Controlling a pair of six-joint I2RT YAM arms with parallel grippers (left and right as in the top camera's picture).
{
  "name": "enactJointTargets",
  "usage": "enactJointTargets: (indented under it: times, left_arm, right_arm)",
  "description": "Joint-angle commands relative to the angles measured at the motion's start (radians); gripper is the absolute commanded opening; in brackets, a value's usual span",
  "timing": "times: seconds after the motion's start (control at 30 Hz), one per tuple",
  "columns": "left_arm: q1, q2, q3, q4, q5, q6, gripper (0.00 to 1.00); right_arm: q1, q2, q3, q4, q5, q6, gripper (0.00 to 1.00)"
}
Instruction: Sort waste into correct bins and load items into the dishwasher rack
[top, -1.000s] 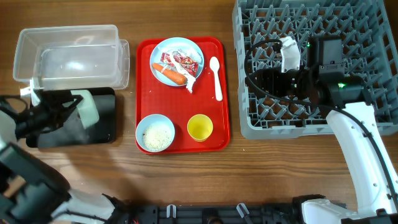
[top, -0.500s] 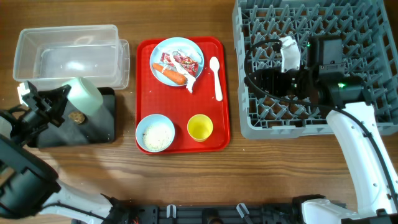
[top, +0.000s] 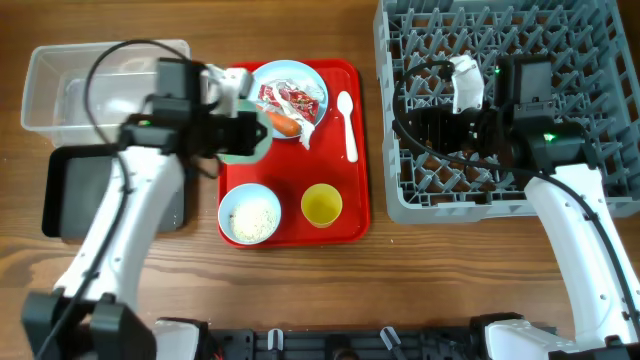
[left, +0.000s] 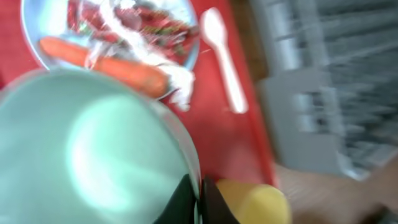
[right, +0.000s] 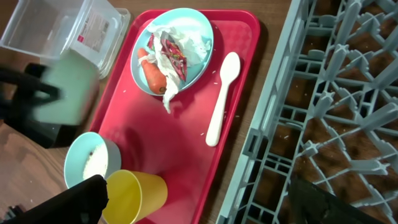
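Note:
My left gripper (top: 238, 135) (left: 198, 198) is shut on the rim of an empty pale green bowl (top: 247, 143) (left: 87, 149), held over the left edge of the red tray. Just beyond it the pale blue plate (top: 300, 80) (right: 196, 28) holds the carrot piece (top: 287, 125) (left: 106, 59), the red-and-white wrapper (top: 290, 98) and crumpled paper (right: 171, 93). The spoon (top: 346, 125), a bowl of rice (top: 250, 214) and the yellow cup (top: 321, 205) (right: 134, 196) are on the tray. My right gripper (top: 440, 125) (right: 208, 208) is open and empty over the dishwasher rack (top: 560, 40). The brown lump is out of view.
The clear tub (top: 60, 85) stands at the back left with the black tray (top: 70, 200) in front of it. The red serving tray (top: 355, 215) lies in the middle. My left arm spans from the front left across the black tray. The rack fills the right side.
My left arm has swung right from the black tray, carrying the green bowl to the red tray's left edge. The right arm has not moved.

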Motion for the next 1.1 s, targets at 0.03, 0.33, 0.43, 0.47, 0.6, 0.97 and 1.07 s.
enactJointTargets:
  times: [0.03, 0.33, 0.43, 0.47, 0.6, 0.97, 1.07]
  left_arm:
    - [-0.186, 0.123, 0.004, 0.013, -0.406, -0.264, 0.04]
    - [-0.250, 0.322, 0.005, 0.055, -0.410, -0.275, 0.32]
    - [-0.250, 0.318, 0.009, 0.071, -0.409, -0.275, 0.58]
    - [-0.250, 0.314, 0.040, 0.063, -0.396, -0.274, 0.63]
    - [-0.249, 0.300, 0.112, 0.051, -0.372, -0.274, 0.73]
    - [-0.171, 0.526, 0.147, 0.528, -0.455, -0.011, 1.00]
    - [-0.166, 0.561, 0.147, 0.531, -0.455, -0.011, 1.00]
  right_arm:
    - [0.002, 0.002, 0.016, -0.001, -0.016, -0.015, 0.95]
    - [0.002, 0.002, 0.016, -0.003, -0.016, -0.015, 0.95]
    - [0.002, 0.002, 0.016, -0.003, -0.016, -0.016, 0.95]
    - [0.002, 0.002, 0.016, -0.002, -0.016, -0.015, 0.95]
    - [0.002, 0.002, 0.016, -0.002, -0.016, -0.016, 0.95]
    - [0.002, 0.002, 0.016, 0.005, -0.016, -0.016, 0.95]
    - [0.002, 0.002, 0.016, 0.012, -0.016, -0.016, 0.95]
